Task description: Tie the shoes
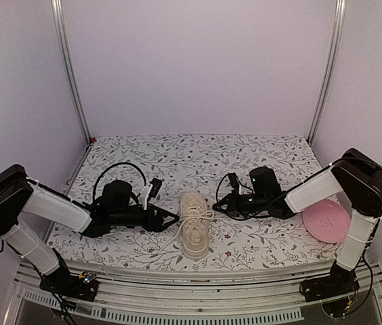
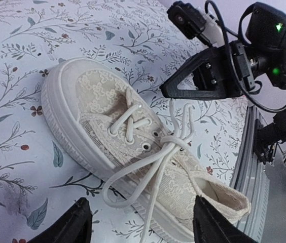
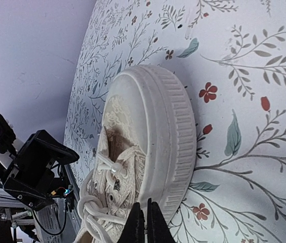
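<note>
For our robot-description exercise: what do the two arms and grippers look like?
The left arm and right arm pair white link shells with black joint housings. The left gripper and right gripper are black with tapering jaws, trailing looped black cables. Green lights glow on the right one.

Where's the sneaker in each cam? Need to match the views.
Top external: sneaker low centre, toe toward the far wall.
Left wrist: sneaker fills the middle, toe upper left, heel lower right.
Right wrist: sneaker centre, toe cap uppermost, body running off the bottom edge at lower left.
Shared landmark: its white laces.
</note>
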